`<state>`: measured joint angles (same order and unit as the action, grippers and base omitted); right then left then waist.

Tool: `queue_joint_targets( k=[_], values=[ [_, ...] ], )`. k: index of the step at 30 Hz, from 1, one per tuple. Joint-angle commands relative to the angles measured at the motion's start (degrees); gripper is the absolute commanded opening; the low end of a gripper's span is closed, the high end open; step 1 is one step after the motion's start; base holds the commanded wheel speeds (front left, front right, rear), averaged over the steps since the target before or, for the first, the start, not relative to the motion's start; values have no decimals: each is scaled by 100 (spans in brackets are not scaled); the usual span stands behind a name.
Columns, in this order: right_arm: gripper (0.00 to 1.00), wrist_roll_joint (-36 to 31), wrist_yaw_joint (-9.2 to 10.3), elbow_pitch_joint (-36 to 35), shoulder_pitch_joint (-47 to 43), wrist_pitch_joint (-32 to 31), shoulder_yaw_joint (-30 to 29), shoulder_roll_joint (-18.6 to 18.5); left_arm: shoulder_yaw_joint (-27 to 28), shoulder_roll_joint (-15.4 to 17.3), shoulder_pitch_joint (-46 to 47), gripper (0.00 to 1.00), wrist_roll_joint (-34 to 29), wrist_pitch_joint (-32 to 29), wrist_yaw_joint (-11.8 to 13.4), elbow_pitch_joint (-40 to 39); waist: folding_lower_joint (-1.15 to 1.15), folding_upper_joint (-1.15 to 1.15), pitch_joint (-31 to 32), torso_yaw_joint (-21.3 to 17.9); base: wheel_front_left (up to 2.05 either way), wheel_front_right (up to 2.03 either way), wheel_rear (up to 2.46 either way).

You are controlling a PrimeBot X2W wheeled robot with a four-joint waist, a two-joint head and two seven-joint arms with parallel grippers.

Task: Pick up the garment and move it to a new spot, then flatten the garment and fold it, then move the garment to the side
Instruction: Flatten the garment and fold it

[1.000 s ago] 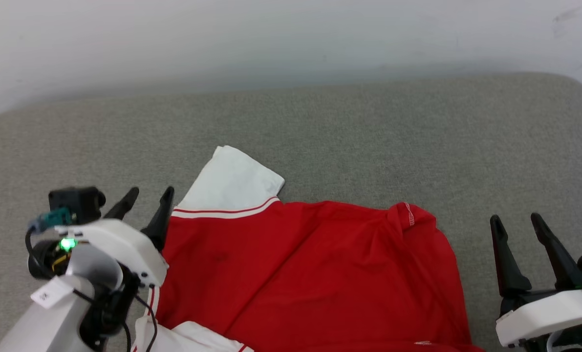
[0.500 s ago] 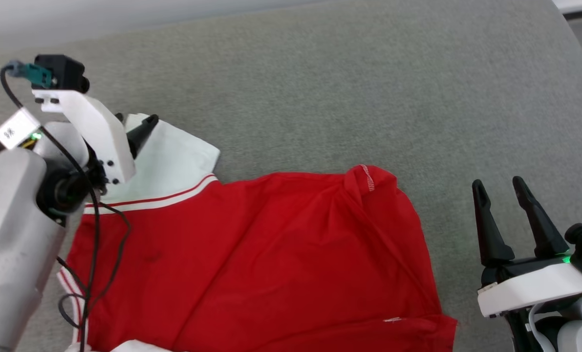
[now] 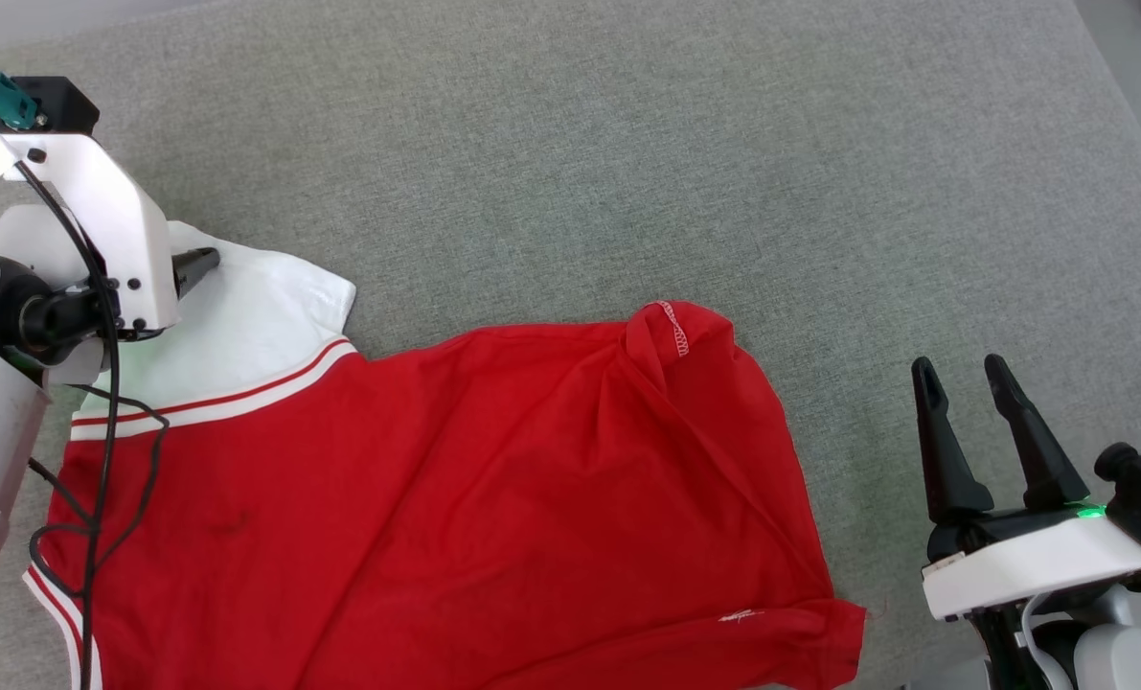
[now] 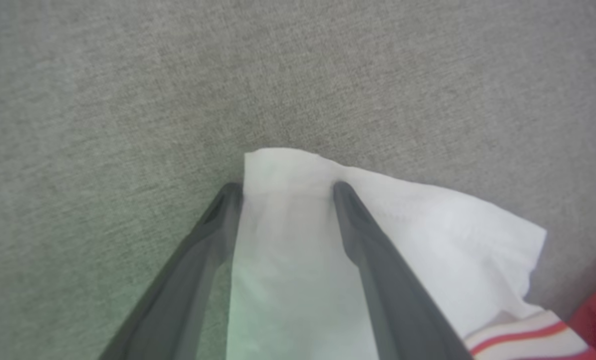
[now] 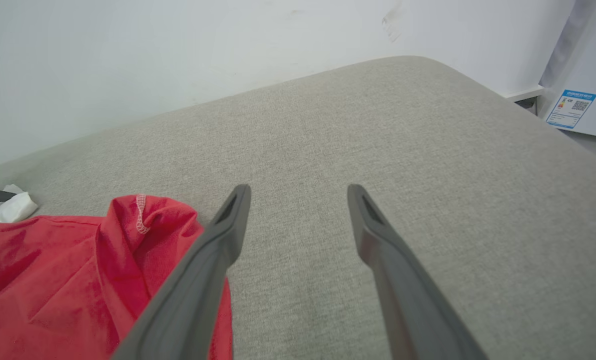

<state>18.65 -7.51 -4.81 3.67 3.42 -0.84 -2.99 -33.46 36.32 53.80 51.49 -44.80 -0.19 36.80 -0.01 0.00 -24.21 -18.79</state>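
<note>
Red shirt lay rumpled and unfolded on the grey cushion. My left gripper stood spread astride the white sleeve, not yet pinching it. My right gripper hung spread and empty just beside the hem. Flattening, folding and moving aside were all left to do, I judged.

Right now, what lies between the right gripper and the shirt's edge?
Only bare grey cushion separates the right gripper from the shirt, per the head view.

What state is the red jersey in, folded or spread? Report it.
Spread, not folded: the red jersey lies open across the grey cushion, creased, white sleeve out flat, one stitched corner turned over.
</note>
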Motion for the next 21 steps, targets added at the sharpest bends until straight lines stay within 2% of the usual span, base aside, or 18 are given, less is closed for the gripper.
queue_joint_targets(
  k=[1,7,11,18,21],
  values=[
    [100,100,5,52,128,-59,-9,20,-241,-153,-426,0,18,-249,33,263,1,0,-5,-1,0,0,0],
    [100,553,5,227,373,-647,-27,13,-172,-344,-392,0,132,-82,-36,276,1,0,84,93,0,0,0],
    [100,920,5,437,687,-1479,27,-330,-97,-385,-149,0,73,235,-96,178,1,0,200,278,0,0,0],
    [100,1454,5,604,1341,-3182,460,-1088,-27,-514,151,0,-8,723,-182,-213,1,0,329,786,0,0,0],
    [100,1522,5,609,1577,-3538,584,-1260,-31,-576,183,0,-21,810,-212,-360,1,0,319,952,0,0,0]
  ],
)
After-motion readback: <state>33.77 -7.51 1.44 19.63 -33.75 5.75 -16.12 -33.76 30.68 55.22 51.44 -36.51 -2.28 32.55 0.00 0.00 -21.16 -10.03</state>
